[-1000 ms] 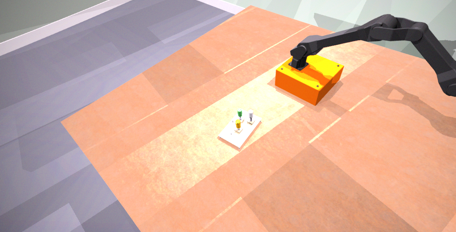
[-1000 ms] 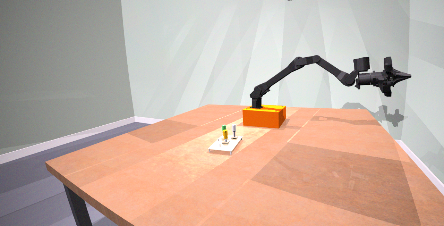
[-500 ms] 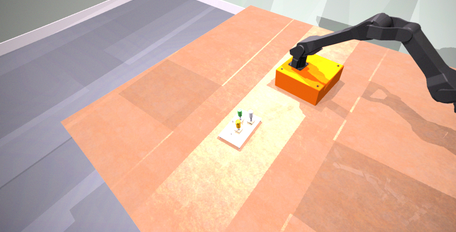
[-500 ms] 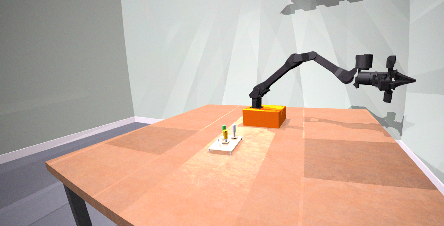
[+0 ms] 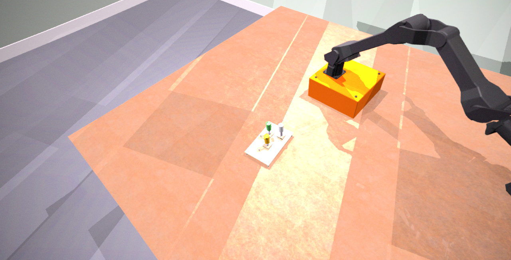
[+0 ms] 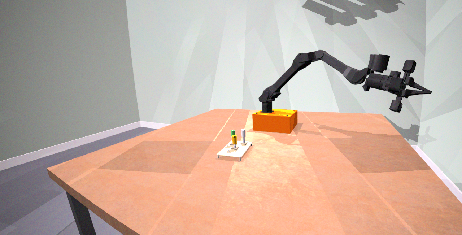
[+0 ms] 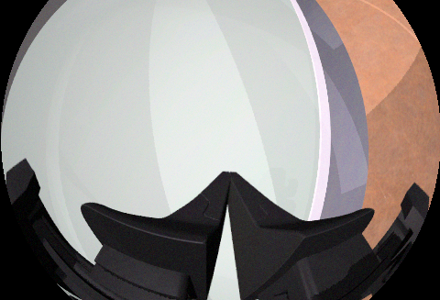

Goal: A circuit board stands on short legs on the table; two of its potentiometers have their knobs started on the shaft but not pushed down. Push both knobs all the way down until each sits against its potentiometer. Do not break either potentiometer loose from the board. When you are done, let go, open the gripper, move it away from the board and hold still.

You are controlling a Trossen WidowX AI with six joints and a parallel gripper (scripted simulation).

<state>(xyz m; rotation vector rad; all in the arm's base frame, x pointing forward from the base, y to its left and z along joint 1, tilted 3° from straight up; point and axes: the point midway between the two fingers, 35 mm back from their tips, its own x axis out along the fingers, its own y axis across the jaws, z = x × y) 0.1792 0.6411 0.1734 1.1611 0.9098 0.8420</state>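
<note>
The pale circuit board (image 5: 262, 157) (image 6: 228, 153) stands on short legs on the table. It carries a green knob (image 5: 268, 126) (image 6: 232, 133), a yellow knob (image 5: 266, 139) (image 6: 234, 139) and a light grey knob (image 5: 280, 128) (image 6: 243, 133). A stretch of shaft shows below the grey knob, and shorter stretches show below the yellow and green knobs. My gripper (image 6: 430, 92) (image 7: 228, 178) is shut and empty, its fingertips together. It is raised far to the right of the board, pointing away from it. The board is not in the wrist view.
The arm stands on an orange box (image 5: 332, 99) (image 6: 271, 123) behind and to the right of the board. The arm (image 5: 459, 61) (image 6: 337, 64) reaches out to the right, high over the table (image 5: 303, 205) (image 6: 274, 194). The wrist view shows mostly wall, with the table at its right edge.
</note>
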